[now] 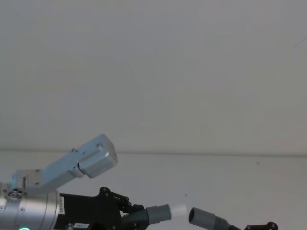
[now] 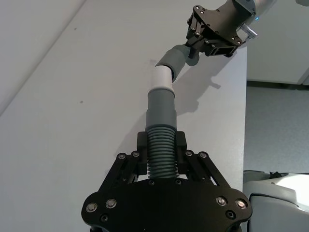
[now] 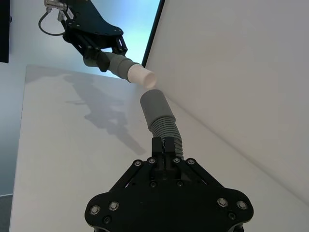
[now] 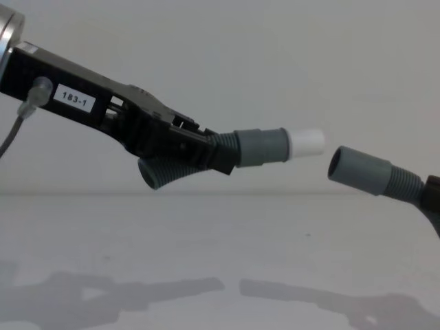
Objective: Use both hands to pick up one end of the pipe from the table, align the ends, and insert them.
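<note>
Aloft, left gripper (image 2: 161, 147) clamps the white-stubbed pipe (image 4: 261, 146), right gripper (image 3: 164, 145) the hollow-cuffed pipe (image 4: 364, 168).

Black left gripper (image 4: 214, 155), white "183-1" label (image 4: 73, 97), grey cable (image 4: 16, 129); silver arm (image 1: 29, 211).

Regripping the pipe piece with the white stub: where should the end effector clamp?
On its ribbed middle, across the tube from the side, as the left end effector holds it. That leaves the grey cuff and white stub free for the other piece's mouth.
</note>
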Tool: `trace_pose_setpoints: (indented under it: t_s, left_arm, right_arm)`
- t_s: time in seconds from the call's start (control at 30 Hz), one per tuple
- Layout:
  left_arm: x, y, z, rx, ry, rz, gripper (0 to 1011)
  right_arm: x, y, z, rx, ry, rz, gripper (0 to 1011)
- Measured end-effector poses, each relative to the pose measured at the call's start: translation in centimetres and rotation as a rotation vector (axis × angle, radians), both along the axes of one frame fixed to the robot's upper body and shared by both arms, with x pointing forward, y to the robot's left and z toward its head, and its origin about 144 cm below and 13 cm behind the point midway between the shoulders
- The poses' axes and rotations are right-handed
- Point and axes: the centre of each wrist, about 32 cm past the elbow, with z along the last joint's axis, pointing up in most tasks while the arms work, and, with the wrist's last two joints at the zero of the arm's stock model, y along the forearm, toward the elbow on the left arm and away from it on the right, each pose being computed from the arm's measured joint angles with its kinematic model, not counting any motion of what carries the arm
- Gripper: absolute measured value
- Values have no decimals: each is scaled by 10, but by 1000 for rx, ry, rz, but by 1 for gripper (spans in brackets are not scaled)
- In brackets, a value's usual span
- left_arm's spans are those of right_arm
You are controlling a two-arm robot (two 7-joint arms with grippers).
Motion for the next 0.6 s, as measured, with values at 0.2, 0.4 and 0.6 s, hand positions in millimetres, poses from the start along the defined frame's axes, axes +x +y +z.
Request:
trace_pose_setpoints:
  t_s: [0.2, 0.4, 0.6]
  left_arm:
    - [2, 1, 1, 8, 15, -3, 294]
    - [4, 2, 2, 19, 21, 1, 294]
    - [8, 2, 3, 29, 27, 0, 294]
  right_arm:
    - [0, 0, 0, 0, 0, 1, 16]
    - [0, 0, 0, -1, 1, 2, 16]
    - [0, 0, 0, -1, 1, 2, 16]
